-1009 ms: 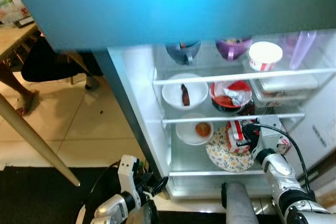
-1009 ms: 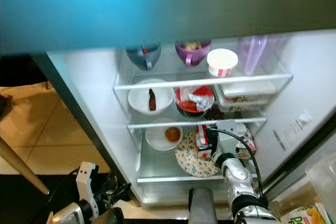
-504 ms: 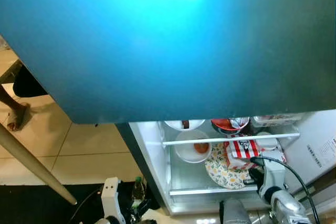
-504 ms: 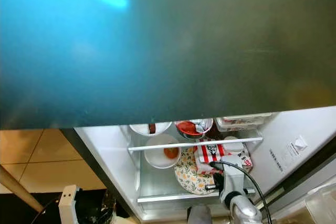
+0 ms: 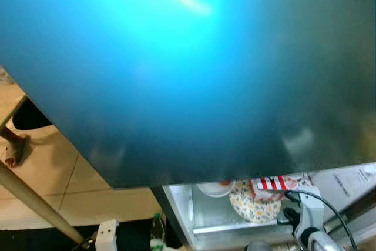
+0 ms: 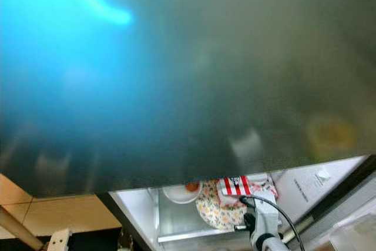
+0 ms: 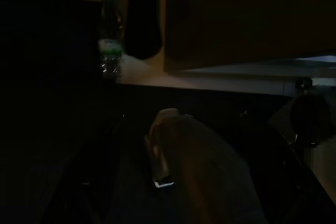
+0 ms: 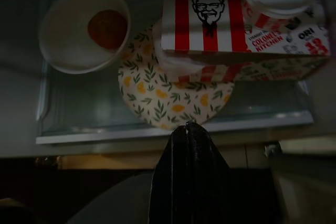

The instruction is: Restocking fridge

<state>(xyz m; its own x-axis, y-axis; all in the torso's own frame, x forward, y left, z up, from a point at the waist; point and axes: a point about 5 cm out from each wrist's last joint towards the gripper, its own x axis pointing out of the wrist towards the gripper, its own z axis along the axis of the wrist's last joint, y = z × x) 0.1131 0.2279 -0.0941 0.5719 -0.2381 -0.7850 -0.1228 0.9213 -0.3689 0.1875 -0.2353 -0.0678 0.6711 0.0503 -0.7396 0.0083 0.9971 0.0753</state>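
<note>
Though the blue door [image 5: 188, 69] blocks most of my head view, the box [image 8: 207, 19] sits on the plate [image 8: 173, 98] at 12 o'clock from my right gripper [image 8: 189, 129], which is closed and empty. Placing looks done; a bottle [image 7: 109, 40] waits by the left arm.

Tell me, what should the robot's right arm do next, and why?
Probably pull the right gripper a little farther away from the fridge shelf. Its black fingers are pressed shut with nothing in them, and the red-striped box already sits on the flowered plate, beside the white bowl.
</note>
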